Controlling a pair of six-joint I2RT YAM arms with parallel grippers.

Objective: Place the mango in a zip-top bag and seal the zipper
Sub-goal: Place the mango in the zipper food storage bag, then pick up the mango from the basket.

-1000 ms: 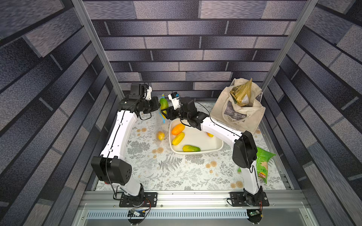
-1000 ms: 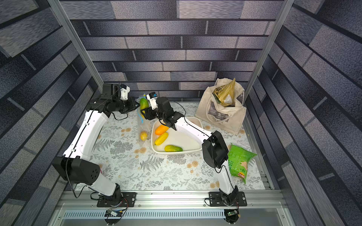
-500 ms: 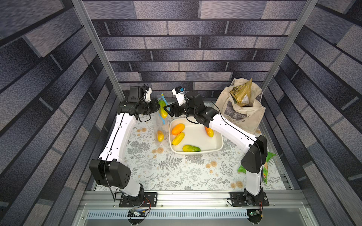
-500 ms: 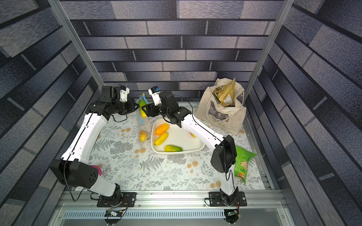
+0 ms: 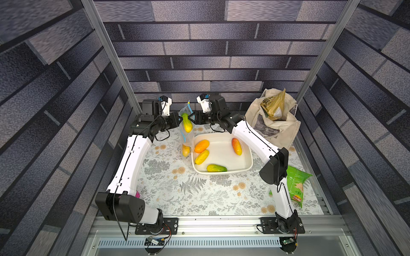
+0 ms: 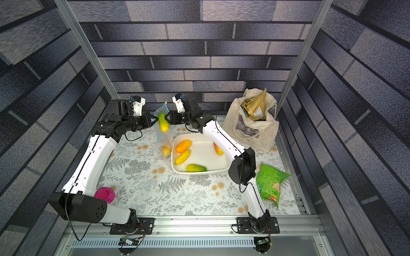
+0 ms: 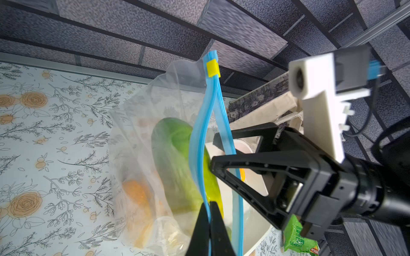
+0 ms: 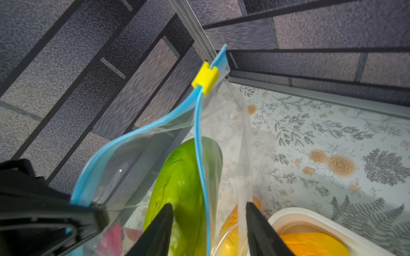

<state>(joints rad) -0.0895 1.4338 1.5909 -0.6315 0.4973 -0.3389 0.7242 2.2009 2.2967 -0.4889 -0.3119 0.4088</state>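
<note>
2 arms (image 5: 133,159): white links, black joints | right gripper (image 7: 214,150): black triangular fingers (image 7: 255,163) | cables (image 5: 160,140): black

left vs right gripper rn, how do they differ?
The left gripper is shut on one lip of the zipper; the right gripper is open. The left gripper holds up the bag; the right gripper only straddles the other lip and the green mango. Both face each other at the bag's mouth.

1. Back-centre over table (image 5: 188,195), betw. left tool (image 5: 178,120) & right tool (image 5: 192,117): zip-top bag (image 5: 187,137), hanging.
2. In bag mouth: mango (image 5: 187,124); at bag bottom: 2nd fruit (image 5: 186,150).
3. Just right of bag: tray (image 5: 221,172) w/ 4 fruits (image 5: 201,146) inside.
4. Behind-right of tray: tote (image 5: 277,126).
5. Front-right: snack packet (image 5: 296,188).
</note>
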